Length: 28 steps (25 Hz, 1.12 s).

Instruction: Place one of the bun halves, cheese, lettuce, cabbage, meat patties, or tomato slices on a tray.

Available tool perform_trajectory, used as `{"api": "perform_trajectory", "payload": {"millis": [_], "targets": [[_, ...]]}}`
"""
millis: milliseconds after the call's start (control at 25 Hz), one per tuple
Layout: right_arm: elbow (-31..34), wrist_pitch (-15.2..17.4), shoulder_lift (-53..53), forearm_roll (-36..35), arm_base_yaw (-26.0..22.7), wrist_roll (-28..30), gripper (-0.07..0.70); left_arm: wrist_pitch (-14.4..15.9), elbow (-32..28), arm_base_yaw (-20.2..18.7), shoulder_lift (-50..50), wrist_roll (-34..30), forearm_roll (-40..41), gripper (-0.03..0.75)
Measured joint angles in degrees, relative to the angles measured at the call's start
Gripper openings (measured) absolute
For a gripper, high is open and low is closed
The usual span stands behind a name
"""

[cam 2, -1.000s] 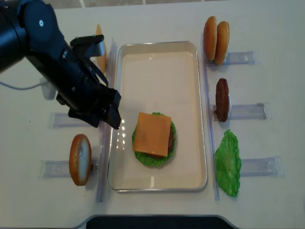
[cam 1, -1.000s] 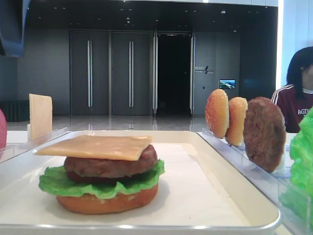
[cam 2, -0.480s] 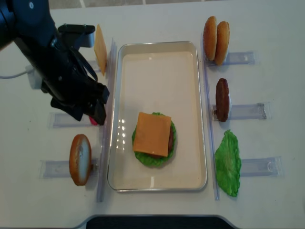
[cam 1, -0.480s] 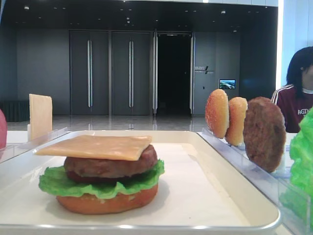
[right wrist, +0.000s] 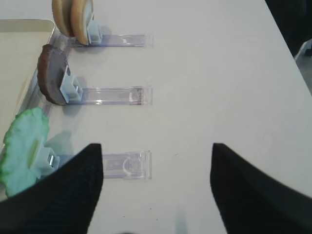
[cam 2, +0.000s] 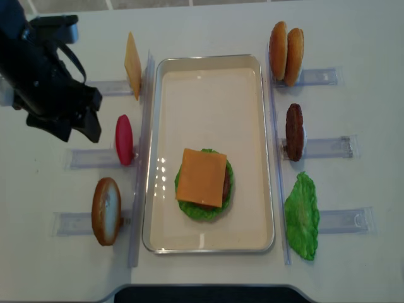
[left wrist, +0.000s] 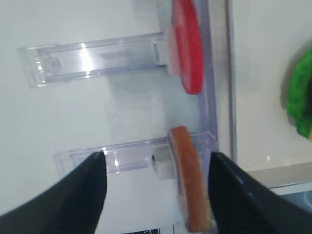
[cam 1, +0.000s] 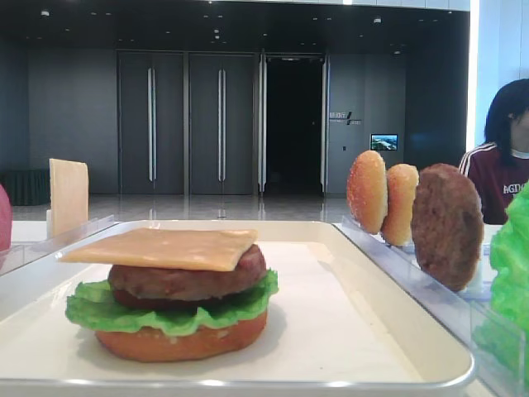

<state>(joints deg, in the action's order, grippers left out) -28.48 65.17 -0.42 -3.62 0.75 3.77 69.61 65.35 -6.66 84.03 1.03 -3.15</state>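
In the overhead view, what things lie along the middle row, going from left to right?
Left hand → tomato slice → tray → meat patty standing in its clear rack.

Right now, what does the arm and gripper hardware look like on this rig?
The left arm is bulky matte black with rounded housings and a boxy block at its top end. Both the left gripper and the right gripper have broad black fingers with a finely textured surface. No markings visible, and the right arm itself is out of frame.

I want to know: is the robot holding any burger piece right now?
No. Both the left gripper and the right gripper are open and empty.
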Motion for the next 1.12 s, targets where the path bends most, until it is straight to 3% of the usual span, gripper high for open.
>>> {"api": "perform_trajectory", "payload": {"millis": [240,360,680,1120], "targets": [[0.0,0.0,0.0,0.0,0.0,0.0,0.479,0.05,0.39,8.89,-0.77,-4.35,0.64,0.496],[0.0,0.0,0.0,0.0,0.0,0.0,0.479,0.05,0.39,11.48,-0.98,-6.17,1.37,0.496],[0.0,0.0,0.0,0.0,0.0,0.0,0.479,0.1,-0.46,12.09,-8.23,-6.64,2.44,0.496],[0.0,0.0,0.0,0.0,0.0,0.0,0.479,1.48,-13.55,12.09,-36.87,-7.27,0.08,0.496]]}}
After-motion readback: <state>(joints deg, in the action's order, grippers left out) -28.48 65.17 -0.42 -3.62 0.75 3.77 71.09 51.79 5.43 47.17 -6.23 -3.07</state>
